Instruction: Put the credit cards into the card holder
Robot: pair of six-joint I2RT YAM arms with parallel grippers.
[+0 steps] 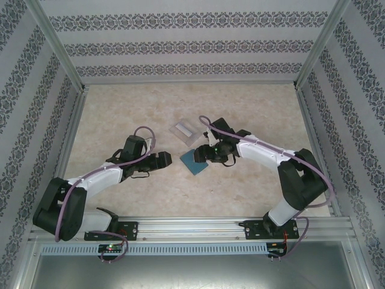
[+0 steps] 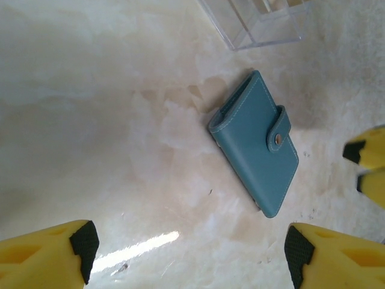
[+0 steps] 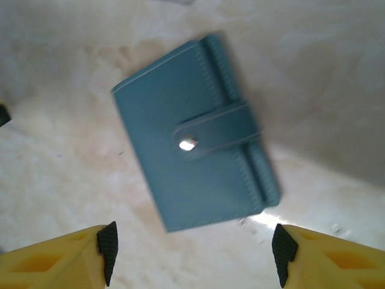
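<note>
Here the right gripper [image 3: 192,256] hovers, jaws spread, over the snapped-shut card holder [image 3: 180,180]; the left gripper [image 2: 191,250], spread wider, hangs beside.

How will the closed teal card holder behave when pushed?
Lying flat, the card holder would likely slide, not roll or tip. The table looks glossy, so it may skid. Its snapped strap should keep it shut.

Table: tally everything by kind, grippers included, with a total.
Teal card holder: 1
Clear plastic stand: 1
Grippers: 2 (left gripper, right gripper)
Total: 4
</note>
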